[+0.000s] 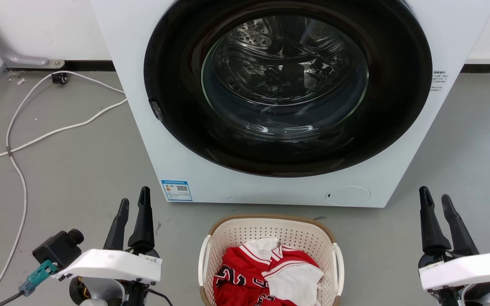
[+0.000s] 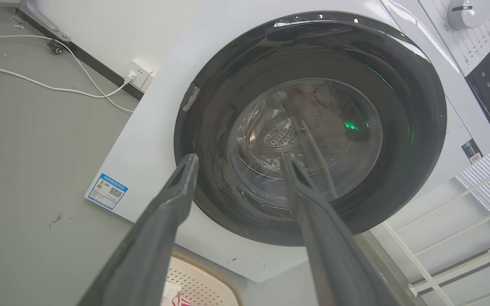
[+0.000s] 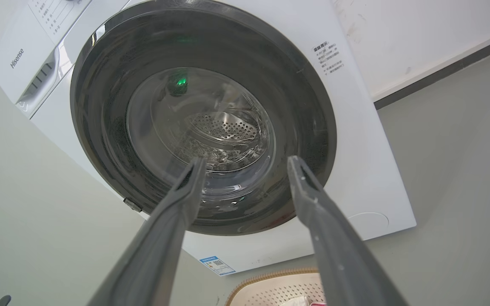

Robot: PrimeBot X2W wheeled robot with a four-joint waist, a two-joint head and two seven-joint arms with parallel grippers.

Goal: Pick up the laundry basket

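Left gripper [image 1: 134, 194], right gripper [image 1: 434, 193] gape empty; head view: laundry basket [image 1: 270, 218] with red jersey [image 1: 238, 267]; wrist views: its rim.

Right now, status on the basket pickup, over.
Left tool open, right tool open, both empty, flanking laundry basket. Basket on floor before washing machine, untouched. White cable far left, not in the way.

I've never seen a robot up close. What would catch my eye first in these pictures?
The big white washing machine with its round dark door stands straight ahead. In front of it sits a cream laundry basket holding red and white clothing. The left gripper and right gripper rise at the lower corners of the head view, either side of the basket, both open and holding nothing.
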